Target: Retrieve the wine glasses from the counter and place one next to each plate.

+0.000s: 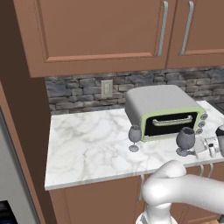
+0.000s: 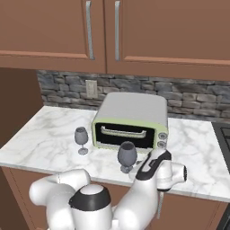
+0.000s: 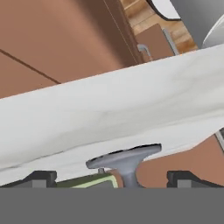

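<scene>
You've got open fingertips [image 3: 41,177] straddling a wine glass foot [image 3: 124,156] at the marble counter's [image 3: 109,118] edge.

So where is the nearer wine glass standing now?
In the right base view the nearer wine glass stands on the counter in front of the toaster oven, beside the gripper.

Even, flat rendered light, no glare; faint soft shadows under the white grey-veined marble worktop [image 1: 92,140]; hand view slightly soft and tilted.
</scene>
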